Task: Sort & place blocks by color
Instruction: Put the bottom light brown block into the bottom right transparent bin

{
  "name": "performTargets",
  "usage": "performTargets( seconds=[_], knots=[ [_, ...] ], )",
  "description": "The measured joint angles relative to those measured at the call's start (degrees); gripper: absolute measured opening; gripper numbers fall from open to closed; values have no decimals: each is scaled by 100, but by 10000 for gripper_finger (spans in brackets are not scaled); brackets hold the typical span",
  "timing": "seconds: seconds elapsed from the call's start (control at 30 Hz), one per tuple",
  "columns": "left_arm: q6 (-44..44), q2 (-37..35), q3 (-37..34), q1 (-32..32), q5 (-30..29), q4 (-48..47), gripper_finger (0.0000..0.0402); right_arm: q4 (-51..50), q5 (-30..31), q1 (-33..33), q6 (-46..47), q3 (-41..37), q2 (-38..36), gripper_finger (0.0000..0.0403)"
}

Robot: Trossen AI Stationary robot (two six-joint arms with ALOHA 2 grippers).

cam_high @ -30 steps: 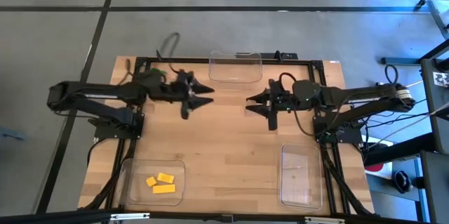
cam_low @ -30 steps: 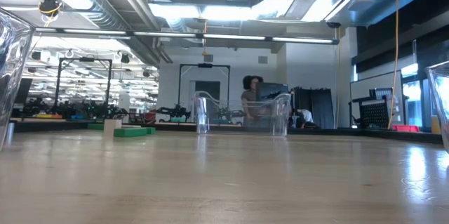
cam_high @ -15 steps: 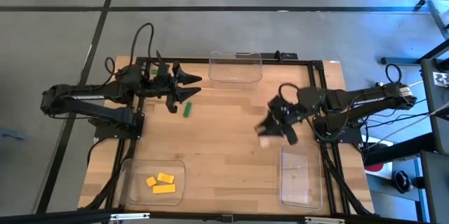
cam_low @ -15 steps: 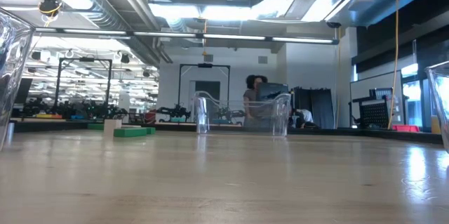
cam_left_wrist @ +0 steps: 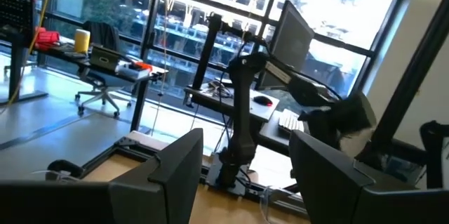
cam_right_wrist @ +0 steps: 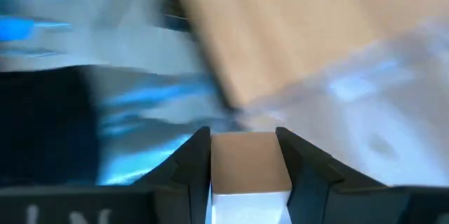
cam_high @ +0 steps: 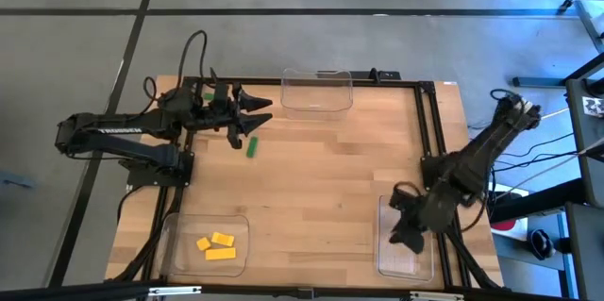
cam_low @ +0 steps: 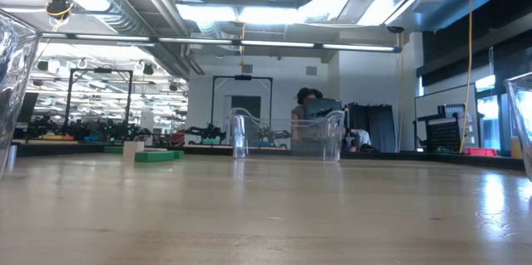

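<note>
Tan wood block clamped in right gripper over clear tray; left gripper open.

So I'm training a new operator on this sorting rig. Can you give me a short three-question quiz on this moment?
1. True or false: the right gripper is shut on a tan block.
2. How many yellow blocks lie in the clear tray at the table's near left corner?
3. Where is the green block? A: on the table near the left gripper; B: in the far tray; C: in the right gripper.

Key: 1 true; 2 three; 3 A.
</note>
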Motion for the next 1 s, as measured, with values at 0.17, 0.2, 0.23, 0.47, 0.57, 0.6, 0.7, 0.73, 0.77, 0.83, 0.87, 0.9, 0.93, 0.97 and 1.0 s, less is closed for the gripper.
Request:
performTargets(
  seconds=[0.17,0.2,0.23,0.47,0.57,0.6,0.7,0.73,0.77,0.83,0.87,0.9,0.93,0.97,1.0],
  knots=[
    [18,0,0,0,-114,-6,204,-1056,-133,174,771,-7,832,132],
    [28,0,0,0,-116,-6,204,-1103,-131,165,772,-7,994,132],
    [34,0,0,0,-116,-4,204,-1106,-119,134,774,-7,1146,132],
    [39,0,0,0,-233,-4,204,-1112,-130,-84,771,-7,2050,132],
    [38,0,2,0,-262,-2,204,-1121,-240,-124,713,-4,2274,140],
    [37,0,2,0,-262,-4,204,-1122,-261,-127,665,-4,2336,147],
    [37,0,2,0,-262,-2,204,-1129,-264,-127,642,-4,2453,162],
    [37,0,2,0,-264,-2,204,-1129,-266,-127,640,-4,2471,165],
    [35,0,2,0,-262,-2,204,-1130,-279,-127,633,-4,2478,167],
    [36,0,2,0,-262,0,204,-1128,-305,-127,626,-2,2473,169],
    [35,0,2,0,-262,-1,204,-1133,-307,-127,624,-2,2465,169],
    [35,0,2,0,-262,0,204,-1145,-307,-127,622,-2,2456,170],
    [35,0,2,0,-262,0,204,-1154,-307,-127,624,-2,2448,171],
    [35,0,2,0,-262,0,204,-1174,-314,-127,620,-2,2439,171],
    [35,0,2,0,-262,0,204,-1233,-372,-129,602,-2,2418,172]
  ],
)
